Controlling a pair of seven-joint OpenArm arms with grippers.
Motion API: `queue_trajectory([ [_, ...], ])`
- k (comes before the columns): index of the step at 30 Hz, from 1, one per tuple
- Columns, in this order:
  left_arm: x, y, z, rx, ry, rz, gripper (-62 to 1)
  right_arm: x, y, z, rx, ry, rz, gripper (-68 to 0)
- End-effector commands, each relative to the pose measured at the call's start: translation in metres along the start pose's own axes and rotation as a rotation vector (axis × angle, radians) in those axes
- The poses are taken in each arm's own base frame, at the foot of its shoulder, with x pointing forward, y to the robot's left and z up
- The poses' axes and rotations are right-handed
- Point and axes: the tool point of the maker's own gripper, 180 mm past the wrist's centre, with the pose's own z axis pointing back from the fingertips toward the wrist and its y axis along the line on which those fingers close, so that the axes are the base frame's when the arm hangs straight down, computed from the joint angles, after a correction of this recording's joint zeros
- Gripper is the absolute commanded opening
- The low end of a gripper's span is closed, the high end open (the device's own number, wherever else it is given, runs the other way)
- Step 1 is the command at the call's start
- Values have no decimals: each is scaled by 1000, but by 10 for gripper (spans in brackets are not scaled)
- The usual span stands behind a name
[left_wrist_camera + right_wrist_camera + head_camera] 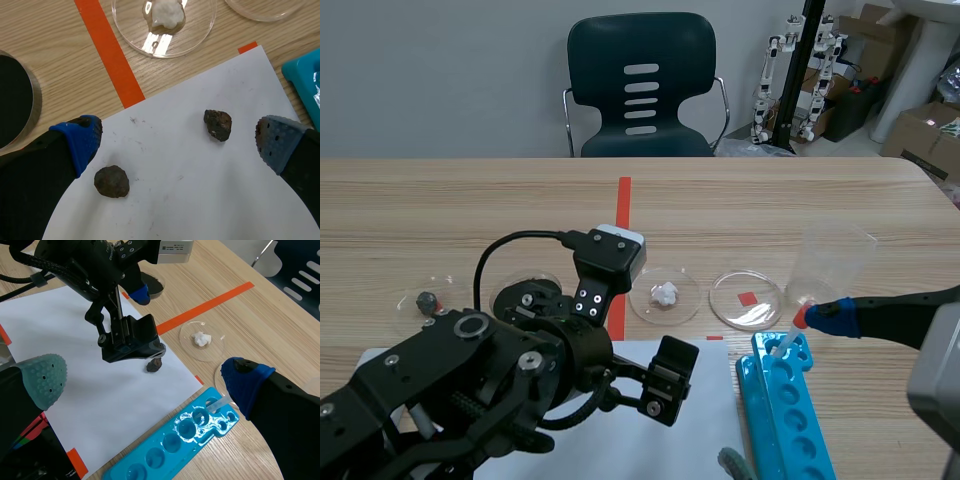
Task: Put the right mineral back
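Along the far row, four clear dishes are sitting on the wooden surface [470, 210]. The leftmost dish [410, 305] is holding one small grey piece [426, 299], and the second dish [33, 100] is showing a dark inside.

The left gripper [177, 142] is hovering wide open over the single white sheet [200, 200], gripping nothing. Two dark minerals are lying on that sheet, well apart. The left mineral [111, 181] is lying near the blue-padded finger, and the right mineral [218, 124], the one to return, is lying nearer the grey-padded finger.

By my reading, the pick-up is only being lined up. The next move is calling for the gripper to centre on the right mineral, descend and close.

Further right, the third dish [685, 305] is carrying one white lump [665, 293], and the fourth dish [735, 310] is standing bare, so it is probably the destination. One blue well tray [790, 420] and one clear beaker [835, 262] are standing beyond. The right gripper [145, 380] is hanging spread wide and empty above the tray.
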Motion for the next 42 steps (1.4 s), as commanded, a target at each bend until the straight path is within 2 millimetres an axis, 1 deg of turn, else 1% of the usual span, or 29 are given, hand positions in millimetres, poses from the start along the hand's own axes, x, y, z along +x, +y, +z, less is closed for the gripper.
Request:
queue_trajectory([
  [1, 10, -3, 0, -8, -30, 10, 14, 4, -1, 0, -6, -18, -5, -22],
  [42, 10, -2, 0, 0, -33, -2, 14, 4, -1, 0, -6, -18, -5, -22],
])
